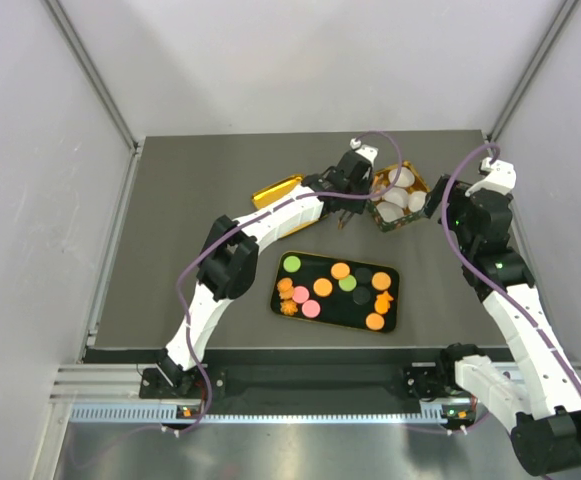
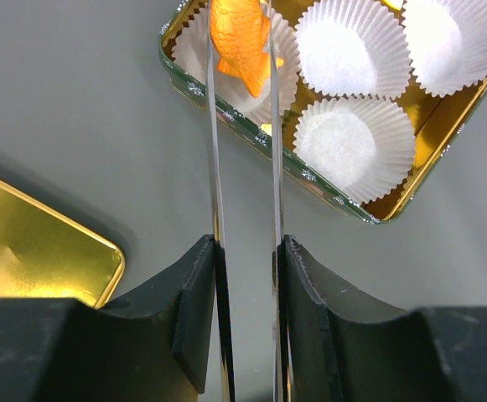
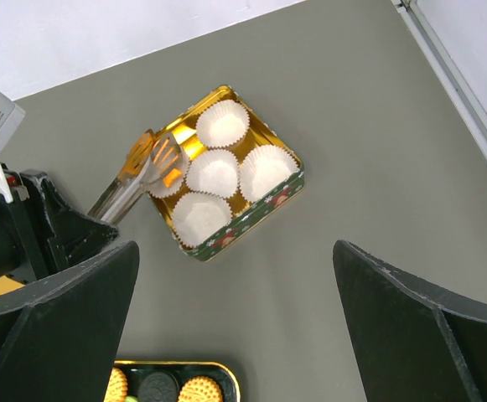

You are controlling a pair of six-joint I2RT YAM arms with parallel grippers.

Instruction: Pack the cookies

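Observation:
My left gripper (image 2: 245, 251) is shut on a pair of metal tongs (image 2: 214, 167). The tong tips pinch an orange cookie (image 2: 239, 38) just above a white paper cup at the near left corner of the gold tin (image 2: 327, 197). From the right wrist, the tongs (image 3: 134, 180) and that cookie (image 3: 147, 151) show at the tin's (image 3: 243, 230) left corner. The other cookies (image 1: 340, 270), orange, pink, green and dark, lie on a black tray (image 1: 335, 312). My right gripper (image 3: 235, 251) stands open above the table near the tin (image 1: 398, 222), holding nothing.
The tin holds several white paper cups (image 2: 344, 142). Its gold lid (image 2: 33, 243) lies on the table to the left of the tin. The black tray's end (image 3: 176, 368) shows at the bottom of the right wrist view. White walls enclose the table.

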